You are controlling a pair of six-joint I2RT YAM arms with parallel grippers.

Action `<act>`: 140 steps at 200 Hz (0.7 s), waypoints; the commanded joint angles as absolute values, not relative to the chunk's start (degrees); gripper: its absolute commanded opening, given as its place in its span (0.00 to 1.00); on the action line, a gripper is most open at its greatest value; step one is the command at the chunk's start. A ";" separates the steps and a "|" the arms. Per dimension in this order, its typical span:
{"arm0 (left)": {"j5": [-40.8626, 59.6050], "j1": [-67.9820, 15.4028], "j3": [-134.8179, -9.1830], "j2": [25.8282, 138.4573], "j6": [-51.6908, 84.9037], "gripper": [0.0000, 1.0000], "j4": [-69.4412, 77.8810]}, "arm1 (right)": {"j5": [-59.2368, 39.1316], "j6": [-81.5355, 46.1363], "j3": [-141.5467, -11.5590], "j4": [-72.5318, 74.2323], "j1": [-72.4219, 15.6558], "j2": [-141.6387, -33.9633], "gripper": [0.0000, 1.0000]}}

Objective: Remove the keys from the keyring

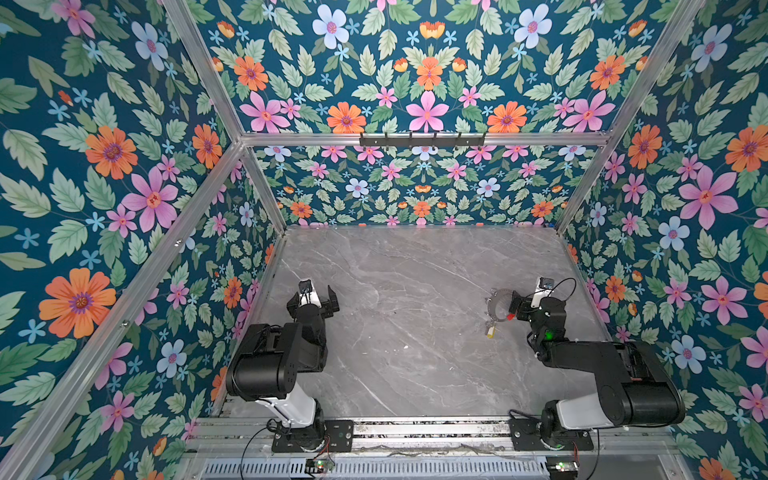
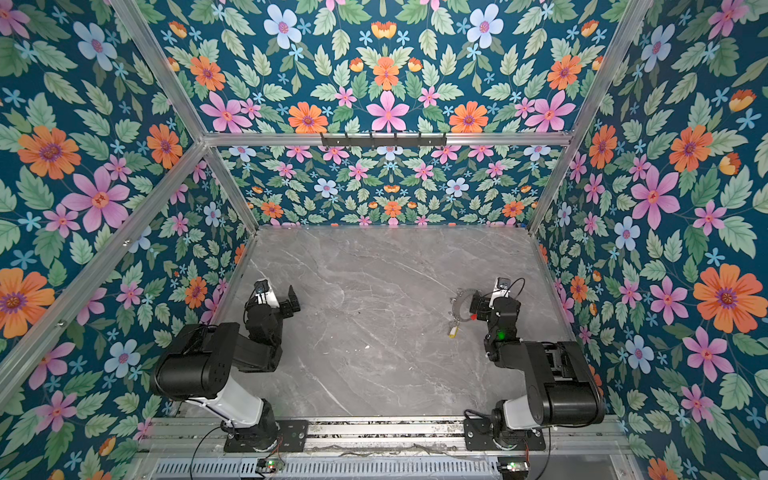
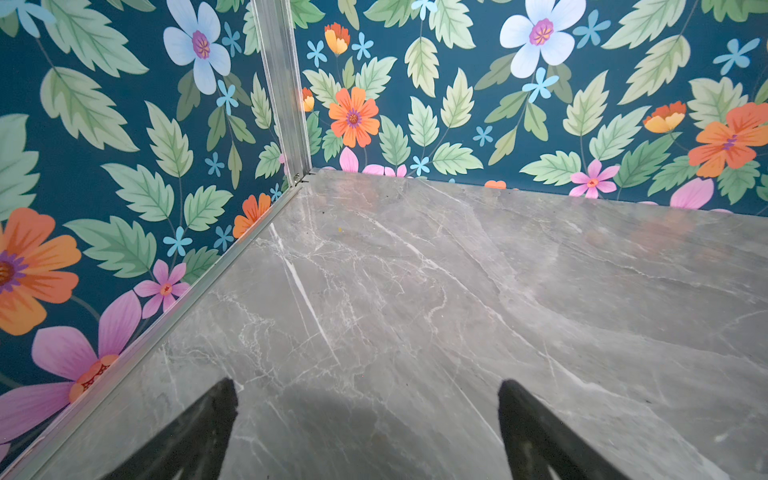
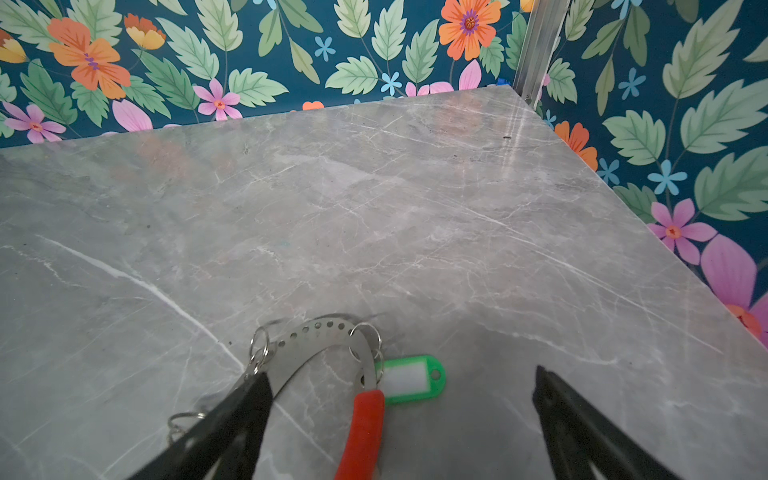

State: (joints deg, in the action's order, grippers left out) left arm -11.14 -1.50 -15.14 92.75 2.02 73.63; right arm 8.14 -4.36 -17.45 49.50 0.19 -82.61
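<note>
Steel-grey, thin and flat, the keyring point(image 4: 316, 332) is seen lying on the counter point(image 1: 415, 353) at its right side, just under the right tool point(image 4: 401, 373). That tool's jaws are spread wide and nothing is grasped. The red segment point(image 4: 365, 428) is found between the fingers. One finger is seen across the rim, but whether it touches cannot be told. The left tool point(image 3: 368, 384) is likewise released and is held over bare counter, well apart from the ring.

The ring is judged stiff, light and apt to slide on the polished stone. Because it lies flat, little edge is offered for a pinch. The red segment looks thicker and is probably less slippery, so it is judged the best place for a hold, which would leave the loops point(image 4: 259, 359) free to be worked. The yellow key point(image 1: 491, 330) tag is seen in both top views just beside the ring, apparently hung from a loop. It is judged small, light and easily knocked aside.

Of the second key only the green tag point(image 4: 411, 378) is shown. Its blade cannot be made out, and the tag is not seen in the top views. How the loops are closed is too small to tell. The ring's near part is cut off in the right wrist view.
</note>
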 commanded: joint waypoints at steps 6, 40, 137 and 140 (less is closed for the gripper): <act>-11.52 -1.41 -15.12 92.69 1.67 1.00 74.53 | 8.17 -4.40 -17.50 51.24 0.19 -82.54 0.99; -11.51 -1.40 -15.12 92.73 1.67 1.00 74.48 | 8.17 -4.40 -17.49 51.25 0.13 -82.53 0.99; -14.26 -1.41 -16.11 89.92 2.59 1.00 70.20 | 12.84 -6.42 -20.90 40.01 0.11 -77.35 0.99; -14.37 -1.41 -16.44 89.28 2.63 1.00 68.85 | 13.06 -6.91 -22.09 36.36 0.15 -76.29 0.99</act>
